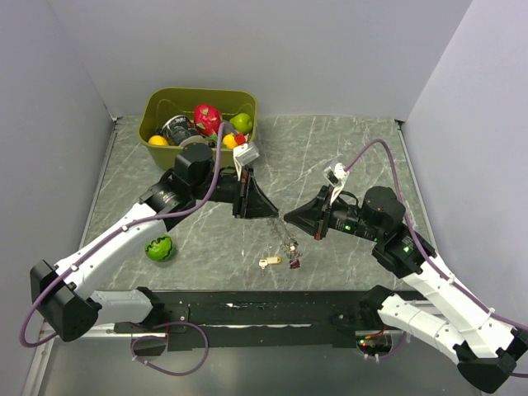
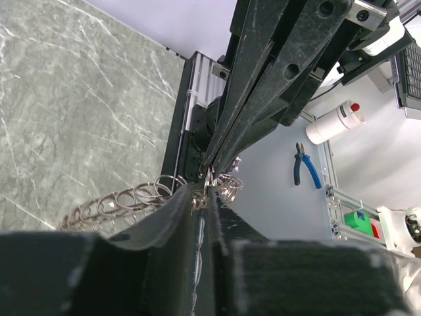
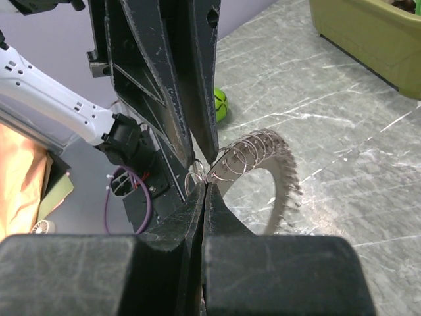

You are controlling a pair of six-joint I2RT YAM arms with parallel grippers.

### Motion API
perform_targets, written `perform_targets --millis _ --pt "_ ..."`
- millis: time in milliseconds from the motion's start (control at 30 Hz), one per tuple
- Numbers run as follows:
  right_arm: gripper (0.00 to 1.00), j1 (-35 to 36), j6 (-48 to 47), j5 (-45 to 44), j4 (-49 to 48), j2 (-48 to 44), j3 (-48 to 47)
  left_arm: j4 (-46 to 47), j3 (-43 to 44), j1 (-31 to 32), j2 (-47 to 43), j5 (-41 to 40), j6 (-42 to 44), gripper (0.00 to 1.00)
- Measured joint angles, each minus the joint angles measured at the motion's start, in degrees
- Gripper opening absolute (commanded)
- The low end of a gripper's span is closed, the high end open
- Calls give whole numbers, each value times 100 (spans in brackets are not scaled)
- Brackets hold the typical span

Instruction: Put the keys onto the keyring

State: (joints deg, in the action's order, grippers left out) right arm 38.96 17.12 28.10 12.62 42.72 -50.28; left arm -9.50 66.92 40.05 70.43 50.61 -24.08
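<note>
Left gripper (image 1: 277, 216): slightly open at grey coiled metal keyring (image 2: 125, 201).
Right gripper (image 1: 288, 219): clamped on it, tip-to-tip at centre.
Small plastic-headed keys (image 1: 266, 262): just below both tips.

The bin (image 1: 198, 92) sits at the far left corner of the worktop (image 1: 330, 148), with a pile of small stuff inside it. The ball (image 1: 158, 248) is on the left side, nearer the front, right beside the left arm. Smack in the middle, the left pincer (image 1: 275, 215) and right pincer (image 1: 288, 218) come in from their own sides and meet tip to tip. Only the right one is pinched onto the keyring (image 1: 289, 242), which hangs down from that spot toward the worktop. The keys (image 1: 269, 262) lie just in front of the tips, close to the near edge. Can't tell if they're touching the keyring or just beside it.
</note>
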Motion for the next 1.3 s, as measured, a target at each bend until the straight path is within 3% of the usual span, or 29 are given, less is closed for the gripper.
perform_targets --millis 400,533,600,733,933,1033,1067,1167,1300 --pt "0 -17 -2 4 -2 -37 9 -243 160 136 151 -173 149 16" --pt "0 -22 -2 7 -2 -72 15 -251 181 195 205 -208 223 19" --pt "0 -22 -4 15 -2 -76 15 -251 190 225 221 -214 240 17" --pt "0 -24 -4 44 0 -81 15 -264 212 284 236 -223 264 1" --pt "0 -39 -7 44 2 -90 15 -221 210 306 201 -190 295 1" --pt "14 -37 -9 42 -59 -138 26 -138 144 330 81 -264 315 1" --pt "33 -35 -9 42 -98 -164 48 -92 103 341 11 -308 337 1" --pt "60 -33 -61 -7 -190 -350 138 74 -131 387 -286 -501 378 1" --pt "81 -37 -162 -120 -225 -678 164 339 -566 385 -741 -828 494 1"
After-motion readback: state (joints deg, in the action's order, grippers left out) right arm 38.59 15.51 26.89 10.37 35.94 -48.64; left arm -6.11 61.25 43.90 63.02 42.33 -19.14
